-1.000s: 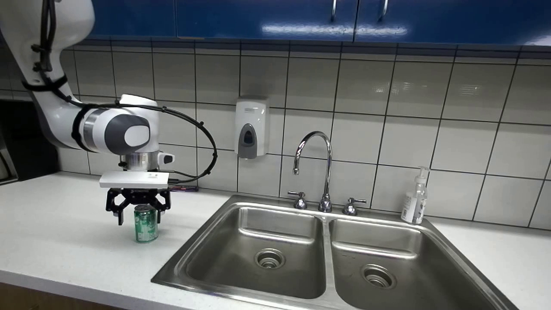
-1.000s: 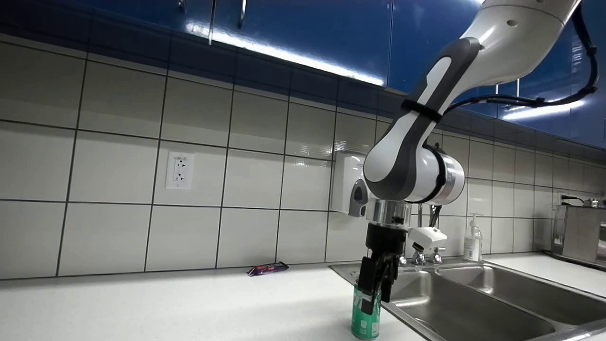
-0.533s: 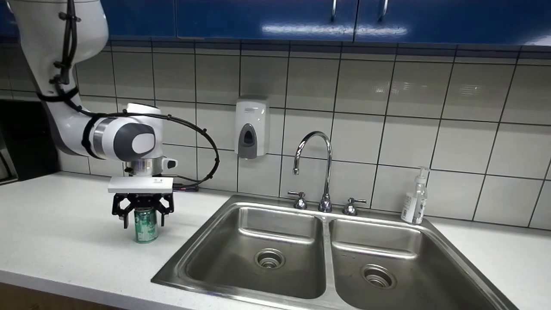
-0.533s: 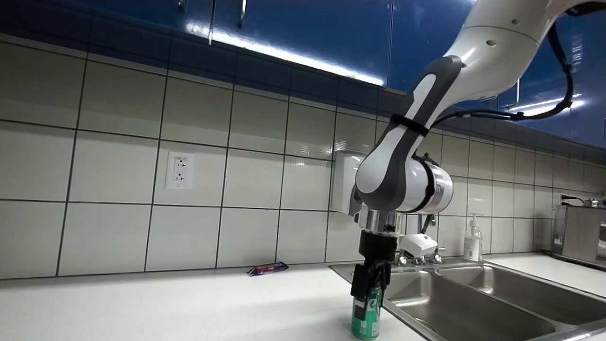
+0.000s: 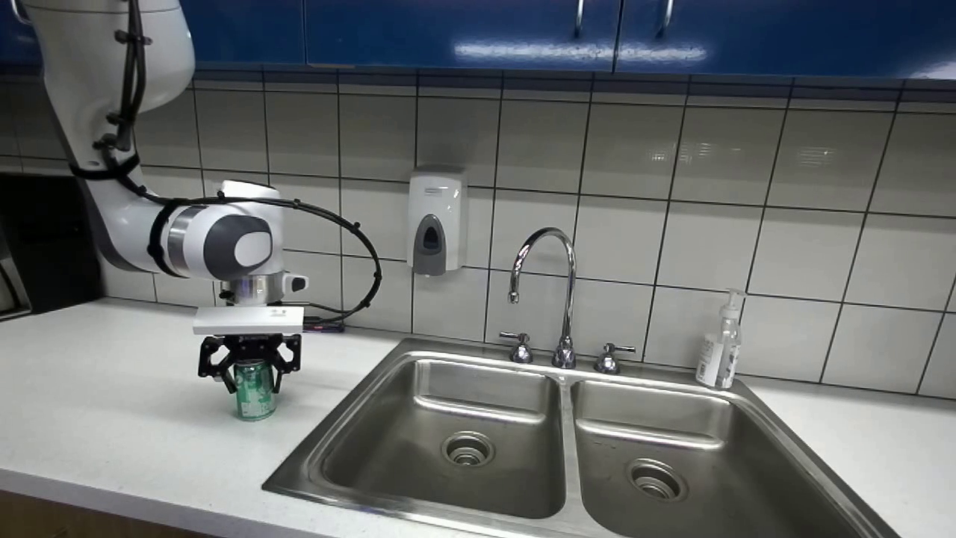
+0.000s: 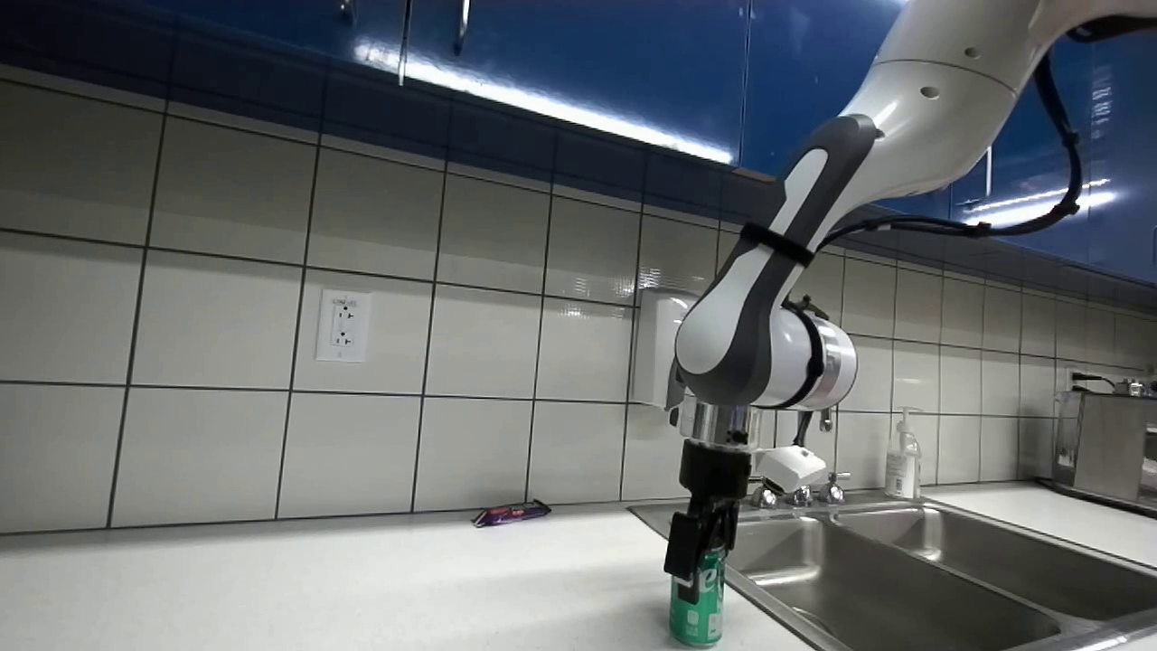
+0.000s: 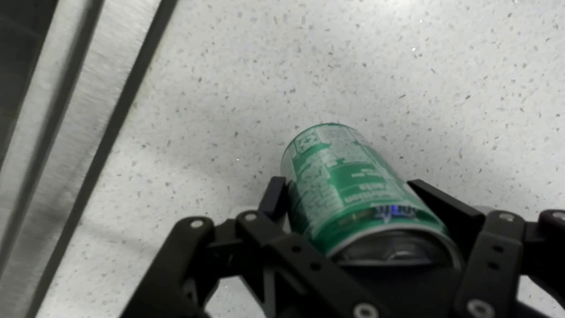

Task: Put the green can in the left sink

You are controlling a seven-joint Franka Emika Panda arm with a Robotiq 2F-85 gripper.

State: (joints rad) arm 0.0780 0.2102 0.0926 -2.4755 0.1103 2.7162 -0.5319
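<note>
The white counter (image 5: 112,388) spread below my gripper (image 5: 255,387), and the tiled wall (image 5: 754,246) rose behind it, as both exterior views showed me. The arm (image 5: 123,232) hung above the gripper. In an exterior view, the left sink (image 5: 403,459) was beside the gripper, the nearer of the two basins; the wrist view also showed its metal rim (image 7: 79,132) beside the fingers (image 7: 273,198). The twin basin (image 5: 717,493) was farther from the gripper, past the left sink. The curved faucet (image 5: 570,299) stood behind the basins, well apart from the gripper. The soap dispenser (image 5: 441,205) was on the wall, higher than the gripper and behind it, and the clear soap bottle (image 5: 721,347) was farther away from it, past the faucet.

The gripper itself pointed straight down, and it was pinching the green can (image 7: 348,185). In the wrist view I saw the can between the two fingers, with one finger against each side of it. The can was upright. Its top was just under the body of the gripper, and its lower part reached below the fingertips. So the can was on the counter, near the left sink. Its base still rested on the counter.
</note>
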